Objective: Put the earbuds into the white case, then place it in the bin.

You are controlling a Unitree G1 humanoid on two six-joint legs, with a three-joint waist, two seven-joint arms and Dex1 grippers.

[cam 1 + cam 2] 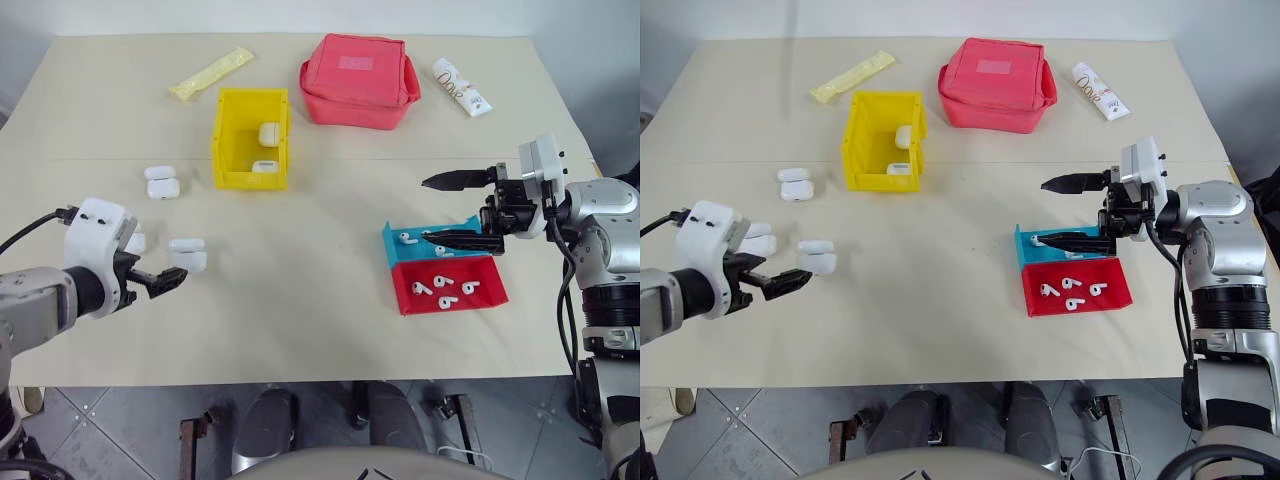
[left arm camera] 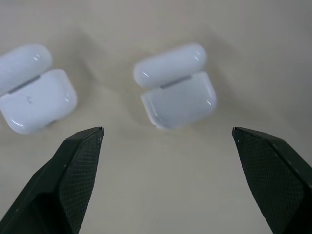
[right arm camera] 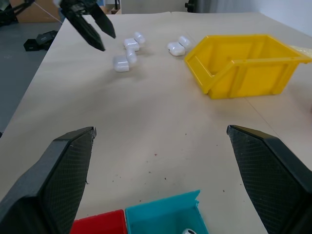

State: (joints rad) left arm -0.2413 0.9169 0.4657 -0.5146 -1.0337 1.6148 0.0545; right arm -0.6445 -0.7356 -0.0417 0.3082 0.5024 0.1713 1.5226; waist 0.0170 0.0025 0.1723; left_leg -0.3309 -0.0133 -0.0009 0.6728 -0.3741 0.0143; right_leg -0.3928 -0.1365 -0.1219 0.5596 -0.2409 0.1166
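Small rounded white plastic earbud case (image 2: 175, 92): glossy, smooth shell showing highlights. Tall bright yellow plastic bin (image 1: 250, 138): smooth, slight sheen. Shallow red plastic tray (image 1: 450, 285) and blue plastic tray (image 1: 400, 240): smooth. Tiny white plastic earbuds (image 1: 445, 288): glossy. Pink-red fabric pouch (image 1: 358, 80): matt, soft cloth. Beige table surface (image 3: 161, 126): matt, faintly speckled. Black gripper fingers (image 2: 73, 170): matt, fine cross-hatched texture.
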